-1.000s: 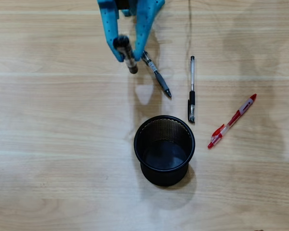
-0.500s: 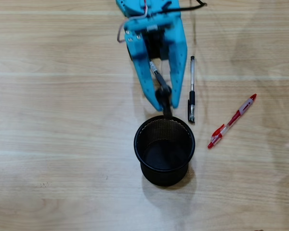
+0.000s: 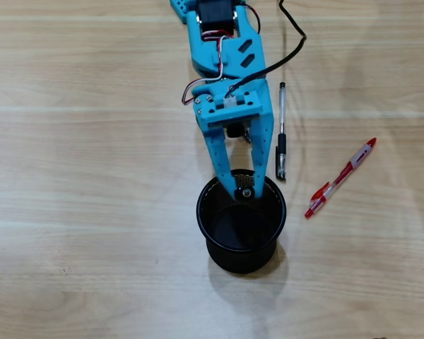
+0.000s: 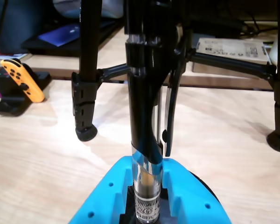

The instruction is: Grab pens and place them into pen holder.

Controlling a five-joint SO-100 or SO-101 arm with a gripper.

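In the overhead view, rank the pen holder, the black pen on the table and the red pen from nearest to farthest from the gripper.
1. Pen holder: right under the gripper.
2. Black pen: just right of it.
3. Red pen: farther right.

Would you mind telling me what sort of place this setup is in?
Probably a home desk or hobby workbench: pale wood-grain tabletop, black tripod legs, and an orange game controller beside it.

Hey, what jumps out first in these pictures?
The bright blue pincer reaches down the overhead view's middle, shut on a black-and-clear pen that stands upright over the black mesh pen holder. Right of the arm, another black pen and a red pen lie on the pale wood table.
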